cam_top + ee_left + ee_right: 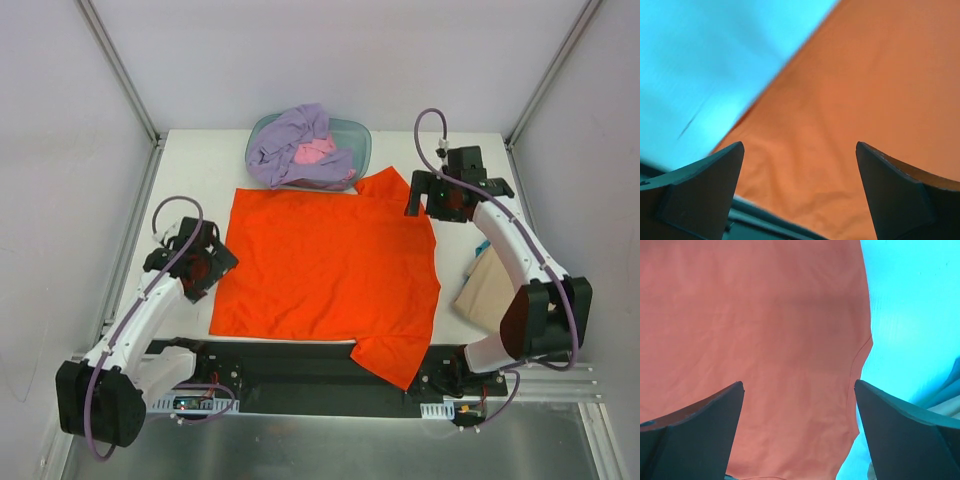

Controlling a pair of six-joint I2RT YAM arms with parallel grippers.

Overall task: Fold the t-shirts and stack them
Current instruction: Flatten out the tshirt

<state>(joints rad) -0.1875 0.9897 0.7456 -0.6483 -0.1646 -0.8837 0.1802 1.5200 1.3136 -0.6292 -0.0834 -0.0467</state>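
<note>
White surface [190, 170] is seen from above, with the orange t-shirt [330, 265] spread flat on it, smooth and plain. A lavender t-shirt [290, 135] and a pink t-shirt [318, 152] are heaped in a tub [362, 135] at its far edge. By the left wrist, the left claw [799, 145] is shown released over its left edge. By the right wrist, the right claw [798, 384] is likewise released, over its right edge. Soft, light cloth is judged best pinched at corners.

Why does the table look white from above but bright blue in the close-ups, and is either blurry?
Top view: even light, white table, sharp orange t-shirt. Left wrist view: table tinted turquoise, cloth edge smeared and soft. Right wrist view: same tint, but the t-shirt's edge seam is clearer. Likely a camera colour quirk, not the real table.
</note>
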